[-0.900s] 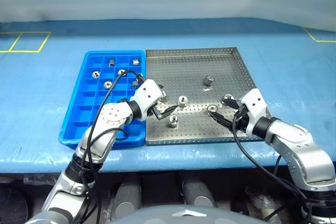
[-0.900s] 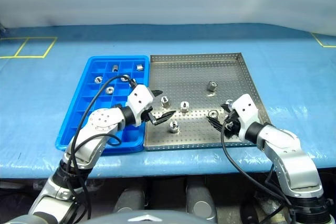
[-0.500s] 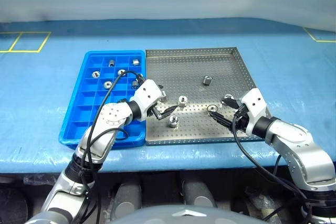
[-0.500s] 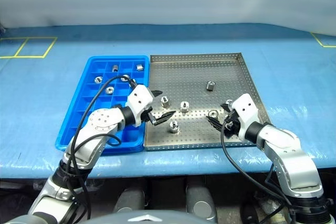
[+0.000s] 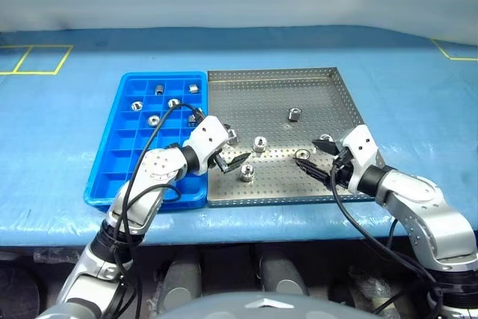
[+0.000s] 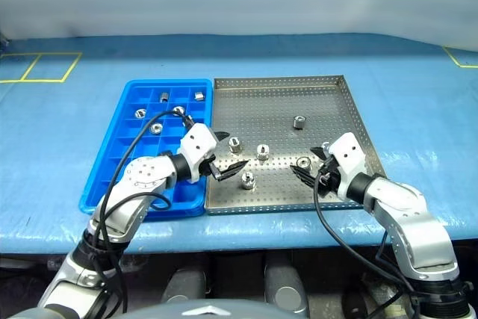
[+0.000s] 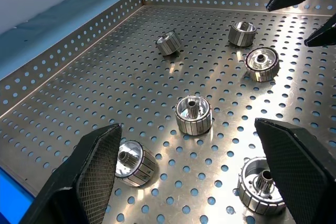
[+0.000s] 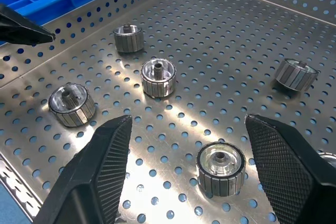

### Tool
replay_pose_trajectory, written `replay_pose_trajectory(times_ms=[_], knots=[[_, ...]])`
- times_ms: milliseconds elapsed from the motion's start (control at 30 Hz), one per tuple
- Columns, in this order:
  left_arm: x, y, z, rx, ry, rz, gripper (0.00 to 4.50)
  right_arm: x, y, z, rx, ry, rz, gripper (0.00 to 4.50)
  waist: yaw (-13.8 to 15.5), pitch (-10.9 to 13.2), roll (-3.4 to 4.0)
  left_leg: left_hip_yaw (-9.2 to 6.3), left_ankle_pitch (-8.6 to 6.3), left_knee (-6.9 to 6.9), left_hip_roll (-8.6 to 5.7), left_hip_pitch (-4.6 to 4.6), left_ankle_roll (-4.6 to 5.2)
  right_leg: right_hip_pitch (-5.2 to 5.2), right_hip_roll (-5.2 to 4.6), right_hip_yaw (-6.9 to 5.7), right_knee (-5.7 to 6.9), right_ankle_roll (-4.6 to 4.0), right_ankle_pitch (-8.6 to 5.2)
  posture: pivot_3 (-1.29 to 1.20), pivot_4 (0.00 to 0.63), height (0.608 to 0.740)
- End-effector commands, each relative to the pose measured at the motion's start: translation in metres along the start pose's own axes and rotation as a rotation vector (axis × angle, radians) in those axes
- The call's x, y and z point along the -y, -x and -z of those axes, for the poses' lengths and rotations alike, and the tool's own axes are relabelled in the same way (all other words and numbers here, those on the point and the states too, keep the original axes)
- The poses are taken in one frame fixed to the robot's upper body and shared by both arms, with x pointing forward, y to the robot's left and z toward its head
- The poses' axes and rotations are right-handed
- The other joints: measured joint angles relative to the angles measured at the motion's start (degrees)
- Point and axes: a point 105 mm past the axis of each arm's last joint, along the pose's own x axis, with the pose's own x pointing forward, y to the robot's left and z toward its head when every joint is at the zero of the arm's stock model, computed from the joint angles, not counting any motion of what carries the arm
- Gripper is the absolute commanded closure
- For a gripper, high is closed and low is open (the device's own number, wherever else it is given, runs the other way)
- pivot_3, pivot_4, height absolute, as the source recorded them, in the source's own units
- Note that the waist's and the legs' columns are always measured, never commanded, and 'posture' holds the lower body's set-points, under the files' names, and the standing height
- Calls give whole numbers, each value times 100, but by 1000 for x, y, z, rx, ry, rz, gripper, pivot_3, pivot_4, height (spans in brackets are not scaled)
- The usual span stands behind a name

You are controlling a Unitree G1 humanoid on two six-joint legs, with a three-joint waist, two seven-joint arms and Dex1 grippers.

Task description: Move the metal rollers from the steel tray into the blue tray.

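The head stereo pair looks forward and down from above the arms; the whole steel tray (image 5: 336, 102) and blue tray (image 5: 112, 155) are covered from a distance. Each wrist camera sits low and close over the perforated floor, aimed along its own fingers toward the opposite gripper. The same metal rollers (image 7: 193, 114) are shared by both wrist views

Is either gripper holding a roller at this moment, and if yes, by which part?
Nothing is held. The left gripper and right gripper are both open above the steel tray, rollers lying loose between their fingers.
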Motion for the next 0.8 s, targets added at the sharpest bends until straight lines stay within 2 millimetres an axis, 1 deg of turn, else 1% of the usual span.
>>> replay_pose_trajectory(times_ms=[33,200,467,633,800], knots=[[4,2,-9,30,-16,12,70,-4,-1,-15,52,45,-18,877,7,0,0,0,0,0,0,0,0,0,0,0,0,0,0,-43,150,740],[8,1,-8,19,-26,35,70,-6,-2,-15,53,45,-21,877,12,0,0,0,0,0,0,0,0,1,0,0,0,0,0,-46,150,740],[22,-1,-1,-42,-83,119,70,-14,-6,-13,64,33,-30,877,10,0,1,-1,0,0,0,1,0,1,0,0,1,0,0,-48,150,740],[24,-4,11,-120,-147,133,70,-19,-8,-13,73,36,-41,877,10,0,1,-1,0,0,0,1,0,1,0,0,1,0,0,-44,150,740],[29,-10,17,-156,-157,151,70,-20,-11,-12,78,38,-48,877,12,0,1,-1,0,0,0,1,0,1,0,0,1,0,0,-38,150,740]])
